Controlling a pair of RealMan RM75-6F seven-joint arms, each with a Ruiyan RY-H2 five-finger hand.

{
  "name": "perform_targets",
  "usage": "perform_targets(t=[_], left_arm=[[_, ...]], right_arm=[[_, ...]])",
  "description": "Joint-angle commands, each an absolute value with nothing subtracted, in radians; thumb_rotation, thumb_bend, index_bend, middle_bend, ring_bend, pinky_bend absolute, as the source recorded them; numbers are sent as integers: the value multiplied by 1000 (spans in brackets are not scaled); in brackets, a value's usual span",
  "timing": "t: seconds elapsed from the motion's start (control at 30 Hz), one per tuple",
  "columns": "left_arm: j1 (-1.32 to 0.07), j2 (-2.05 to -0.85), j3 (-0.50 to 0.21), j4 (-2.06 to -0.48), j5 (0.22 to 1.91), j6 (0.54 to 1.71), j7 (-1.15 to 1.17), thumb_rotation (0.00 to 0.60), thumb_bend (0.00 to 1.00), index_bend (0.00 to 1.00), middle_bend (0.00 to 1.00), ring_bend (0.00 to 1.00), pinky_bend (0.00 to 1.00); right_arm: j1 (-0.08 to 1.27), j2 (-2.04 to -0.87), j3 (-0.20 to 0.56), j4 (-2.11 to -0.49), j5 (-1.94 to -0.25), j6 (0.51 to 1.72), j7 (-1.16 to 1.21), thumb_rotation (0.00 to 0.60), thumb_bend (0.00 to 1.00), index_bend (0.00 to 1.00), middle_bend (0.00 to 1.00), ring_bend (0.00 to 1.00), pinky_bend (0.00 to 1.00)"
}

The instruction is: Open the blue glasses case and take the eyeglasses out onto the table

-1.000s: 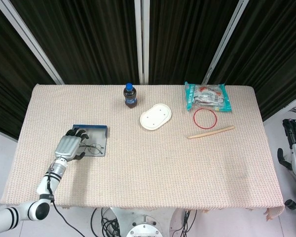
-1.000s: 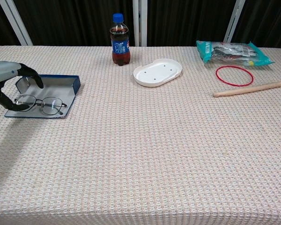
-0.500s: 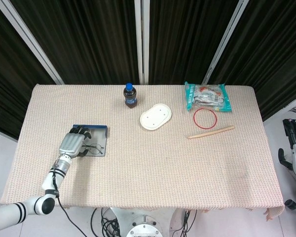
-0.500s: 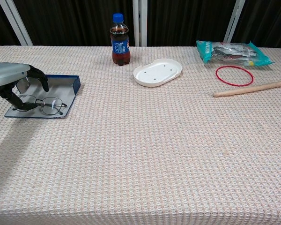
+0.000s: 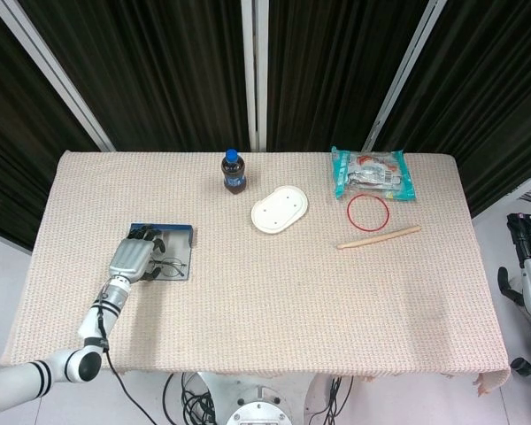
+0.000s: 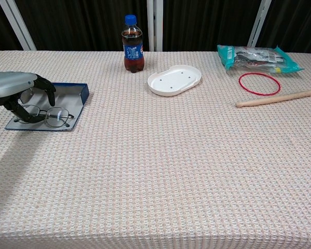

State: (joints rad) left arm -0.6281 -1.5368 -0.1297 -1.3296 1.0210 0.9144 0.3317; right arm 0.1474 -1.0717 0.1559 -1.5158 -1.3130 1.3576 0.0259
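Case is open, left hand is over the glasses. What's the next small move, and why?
Probably close the left hand on the near end of the glasses and lift them. The case already lies open, the glasses still sit in it, and the fingers curl over that end without clearly holding the frame.

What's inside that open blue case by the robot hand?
The blue case lies open with the eyeglasses resting on its lower flap. The left robot hand hangs over the case's left part, hiding that end and one temple of the glasses.
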Motion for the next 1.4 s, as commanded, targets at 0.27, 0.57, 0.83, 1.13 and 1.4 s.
perform_targets(t=[0.27,0.57,0.83,1.13,1.4], left_arm=[[-630,-1545,-127,-1319,1013,910,330,600,338,496,162,3,107],[-627,-1552,-125,-1314,1031,919,309,600,373,575,180,3,107],[-619,-1543,-125,-1339,1051,942,301,600,408,640,205,5,108],[-607,-1516,-120,-1405,1055,969,322,600,418,703,251,31,115],[-594,-1481,-115,-1494,1096,1030,352,600,423,726,271,38,117]], right_arm=[[148,-1076,154,-1509,-1310,1351,28,600,473,0,0,0,0],[147,-1077,154,-1509,-1309,1352,26,600,473,0,0,0,0],[149,-1078,153,-1510,-1309,1350,24,600,473,0,0,0,0],[148,-1079,152,-1510,-1313,1353,26,600,472,0,0,0,0],[145,-1076,153,-1513,-1316,1359,28,600,473,0,0,0,0]])
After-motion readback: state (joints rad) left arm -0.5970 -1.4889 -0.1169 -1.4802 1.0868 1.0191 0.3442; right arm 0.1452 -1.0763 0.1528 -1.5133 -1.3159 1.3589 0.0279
